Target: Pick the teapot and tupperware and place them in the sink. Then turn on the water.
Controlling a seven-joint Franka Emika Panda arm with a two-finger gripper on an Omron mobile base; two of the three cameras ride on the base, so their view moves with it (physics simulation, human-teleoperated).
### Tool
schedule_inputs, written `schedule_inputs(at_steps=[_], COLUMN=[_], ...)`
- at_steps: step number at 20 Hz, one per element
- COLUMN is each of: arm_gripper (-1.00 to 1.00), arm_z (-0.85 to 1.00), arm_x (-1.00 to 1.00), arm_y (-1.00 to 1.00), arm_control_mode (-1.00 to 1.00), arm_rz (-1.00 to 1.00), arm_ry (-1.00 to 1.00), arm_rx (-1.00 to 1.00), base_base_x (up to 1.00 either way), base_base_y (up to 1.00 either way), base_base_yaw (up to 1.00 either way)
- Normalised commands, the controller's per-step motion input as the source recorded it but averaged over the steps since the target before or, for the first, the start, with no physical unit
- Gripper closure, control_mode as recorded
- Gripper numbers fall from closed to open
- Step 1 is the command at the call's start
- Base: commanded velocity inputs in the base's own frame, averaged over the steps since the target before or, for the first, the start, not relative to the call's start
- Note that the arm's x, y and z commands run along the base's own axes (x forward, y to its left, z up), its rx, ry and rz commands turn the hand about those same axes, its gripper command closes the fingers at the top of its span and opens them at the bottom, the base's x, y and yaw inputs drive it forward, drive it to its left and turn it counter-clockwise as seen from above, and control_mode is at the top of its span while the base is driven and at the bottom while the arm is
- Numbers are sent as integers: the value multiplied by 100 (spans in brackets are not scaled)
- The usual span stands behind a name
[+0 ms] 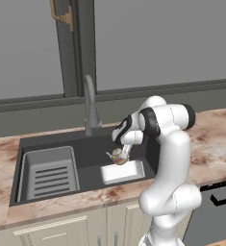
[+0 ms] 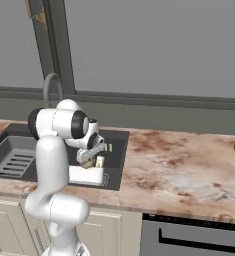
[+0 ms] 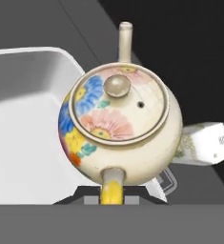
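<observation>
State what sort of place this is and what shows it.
Most likely a home kitchen: a dark sink with an arched faucet set in a marbled counter, pale cabinets below, and a teapot held over the basin.

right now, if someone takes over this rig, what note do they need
Claw: shut on the teapot's handle, holding the teapot low over the sink, above the right end of the basin.
Tupperware: already in the sink, at its right front, beside the teapot.
Grey rack: in the left of the basin.
Faucet: no stream visible.
Left: release the teapot in the sink, then turn on the water.
</observation>
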Motion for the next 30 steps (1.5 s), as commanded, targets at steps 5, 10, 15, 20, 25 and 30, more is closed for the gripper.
schedule_inputs(at_steps=[5, 10, 15, 20, 25, 30], arm_gripper=[100, 100, 100, 100, 100, 100], arm_z=[2, 15, 23, -8, -27, -28], arm_x=[0, -3, -53, -36, -5, 2], arm_y=[0, 0, 0, 0, 0, 0], arm_control_mode=[-100, -100, -100, -100, -100, -100], arm_rz=[2, 2, 2, 8, 11, 11], arm_ry=[-5, -2, 2, 8, 2, 0], arm_rx=[5, 8, 9, 2, 0, 0], base_base_x=[0, 0, 0, 0, 0, 0], base_base_y=[0, 0, 0, 0, 0, 0], base_base_yaw=[0, 0, 0, 0, 0, 0])
